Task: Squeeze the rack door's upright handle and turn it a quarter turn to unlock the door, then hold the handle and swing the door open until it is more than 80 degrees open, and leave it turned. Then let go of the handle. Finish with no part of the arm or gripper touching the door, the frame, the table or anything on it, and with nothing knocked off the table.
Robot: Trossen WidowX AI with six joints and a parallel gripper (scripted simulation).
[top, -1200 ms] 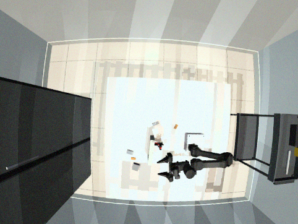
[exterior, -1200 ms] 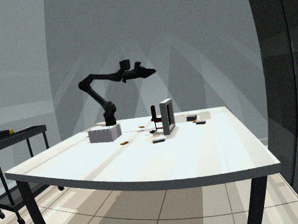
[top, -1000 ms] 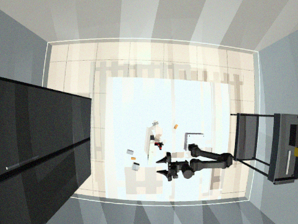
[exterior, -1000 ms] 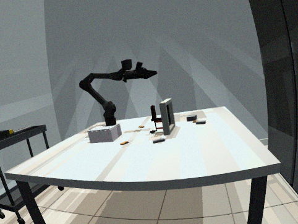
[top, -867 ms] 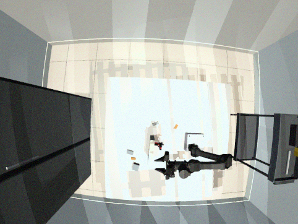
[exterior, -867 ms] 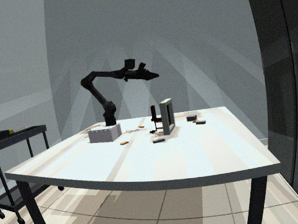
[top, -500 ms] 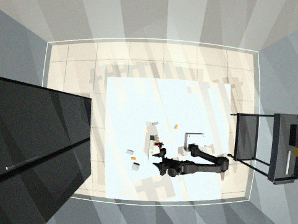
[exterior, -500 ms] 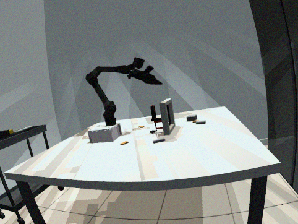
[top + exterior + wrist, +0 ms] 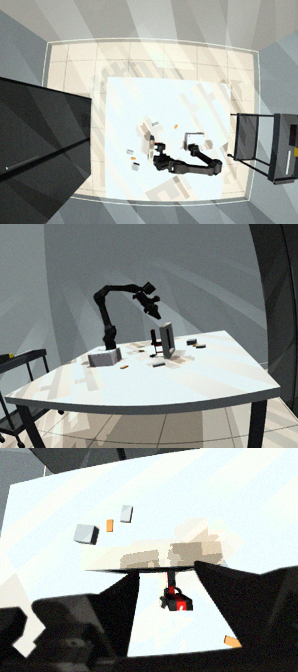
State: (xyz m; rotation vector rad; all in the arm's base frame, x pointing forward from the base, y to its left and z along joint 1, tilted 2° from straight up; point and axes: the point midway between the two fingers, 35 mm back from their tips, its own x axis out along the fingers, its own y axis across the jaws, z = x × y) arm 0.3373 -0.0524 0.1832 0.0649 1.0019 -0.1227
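Note:
The rack frame with its door is a narrow, pale grey upright piece. The door looks flush with the frame, as far as I can tell. The black-and-red upright handle stands out from the side facing the arm's base, on red bars. My gripper is open and empty. It points steeply down, above the handle and the frame's top, touching neither. In the wrist view the handle shows between and beyond the fingers. How far the handle is turned cannot be told.
Grey blocks and an orange piece lie beyond the frame. Another grey block and an orange block lie to the side. The arm's base box stands to the left of the handle in the exterior view.

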